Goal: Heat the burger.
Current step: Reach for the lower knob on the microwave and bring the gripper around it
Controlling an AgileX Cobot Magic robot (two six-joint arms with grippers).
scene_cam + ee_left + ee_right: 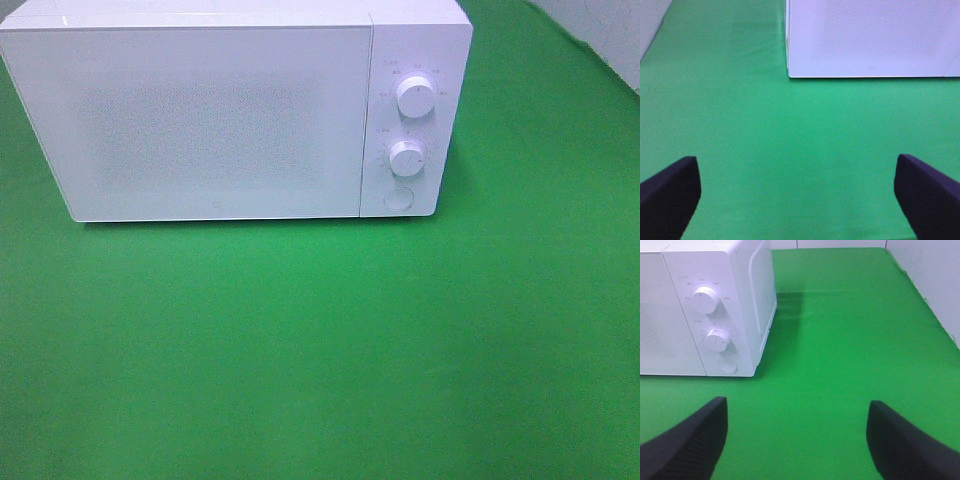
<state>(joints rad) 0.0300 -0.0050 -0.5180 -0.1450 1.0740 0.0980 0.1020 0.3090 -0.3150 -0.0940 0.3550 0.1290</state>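
Observation:
The burger is out of view in all three views. A white microwave stands at the back of the green table with its door shut; its lower door corner shows in the left wrist view and its control side in the right wrist view. My left gripper is open over bare green cloth, some way in front of the door. My right gripper is open too, over the cloth in front of and to the right of the control panel. Neither arm appears in the exterior high view.
The microwave panel carries two round knobs and a round button. Green cloth covers the table. A pale wall rises along the table's right edge.

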